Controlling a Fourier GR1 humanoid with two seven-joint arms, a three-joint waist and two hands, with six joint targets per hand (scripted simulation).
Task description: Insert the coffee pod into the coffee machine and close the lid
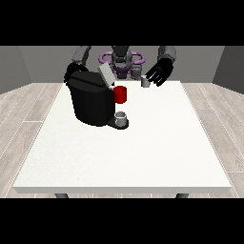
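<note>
Nearest the camera: bare white surface (124, 162). Left to right: hand at the view's left (71, 71) behind the bulky black coffee machine (90, 100), fingers impossible to tell; grey lid (106, 75) raised; small grey coffee pod (146, 83) just beside the spread-fingered hand at the view's right (159, 73), clearly the nearer hand.

Even, soft light fills the scene, with no clear source. The white counter (143, 152) is bright and nearly uniform, without glare. The black coffee machine (90, 102) reads as a dark mass with faint sheen, casting hardly any shadow.
</note>
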